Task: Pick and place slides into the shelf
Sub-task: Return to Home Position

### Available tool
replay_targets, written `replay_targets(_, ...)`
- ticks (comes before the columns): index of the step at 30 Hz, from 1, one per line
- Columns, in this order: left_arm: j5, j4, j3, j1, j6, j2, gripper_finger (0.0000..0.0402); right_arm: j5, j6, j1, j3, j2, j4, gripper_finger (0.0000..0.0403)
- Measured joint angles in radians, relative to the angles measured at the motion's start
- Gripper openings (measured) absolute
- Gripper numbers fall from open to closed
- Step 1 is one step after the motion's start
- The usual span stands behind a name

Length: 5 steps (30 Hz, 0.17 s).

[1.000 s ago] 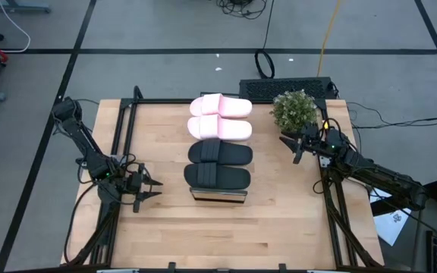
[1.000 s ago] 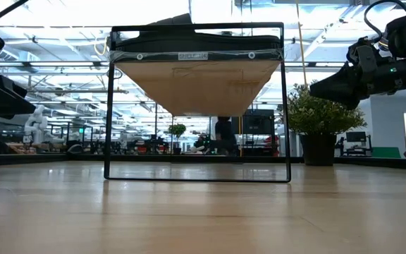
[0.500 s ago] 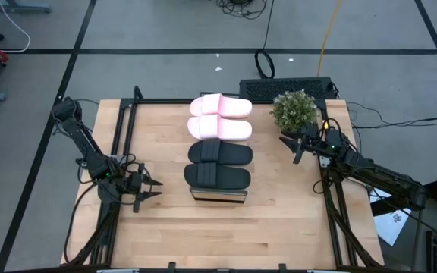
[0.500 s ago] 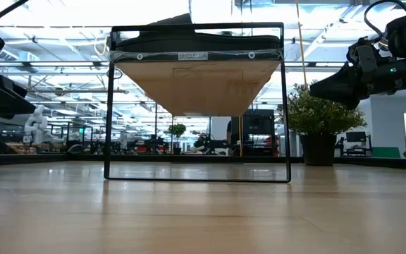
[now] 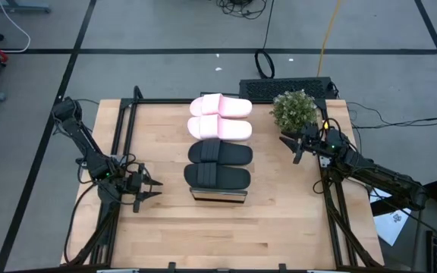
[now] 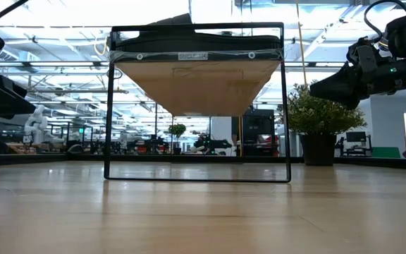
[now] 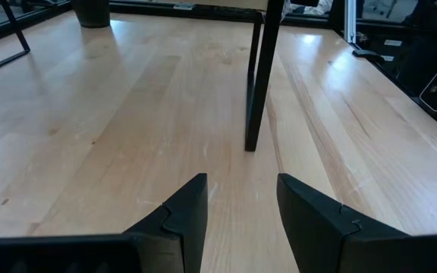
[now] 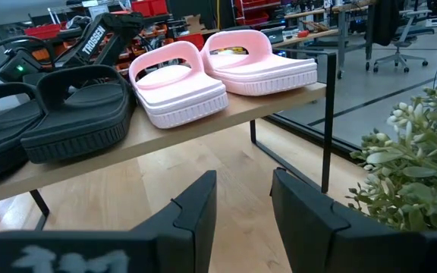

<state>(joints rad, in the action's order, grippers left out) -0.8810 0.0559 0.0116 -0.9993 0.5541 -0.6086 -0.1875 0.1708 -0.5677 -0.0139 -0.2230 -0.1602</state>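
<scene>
The bench (image 5: 279, 220) lies bare either side of the shelf (image 5: 218, 196), which runs down its middle bearing two pink slides (image 5: 220, 128) farther, two black slides (image 5: 217, 177) nearer. The left arm (image 5: 86, 145) waits at the left edge, the right arm (image 5: 370, 171) at the far-right corner by the plant (image 5: 294, 108); both jaws spread, empty.

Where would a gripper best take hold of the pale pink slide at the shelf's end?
Probably grip the pale pink slide sandal by its wide arched strap, pinching over and under it, from the open right gripper's side: the strap's tunnel opens heelward, facing that way.
</scene>
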Motion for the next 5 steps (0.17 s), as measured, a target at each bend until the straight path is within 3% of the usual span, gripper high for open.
replay_targets(5, 0.0, 0.0, 0.0, 0.0, 0.0, 0.0, 0.0154, 0.0, 0.0, 0.0, 0.0, 0.0, 0.0, 0.0116)
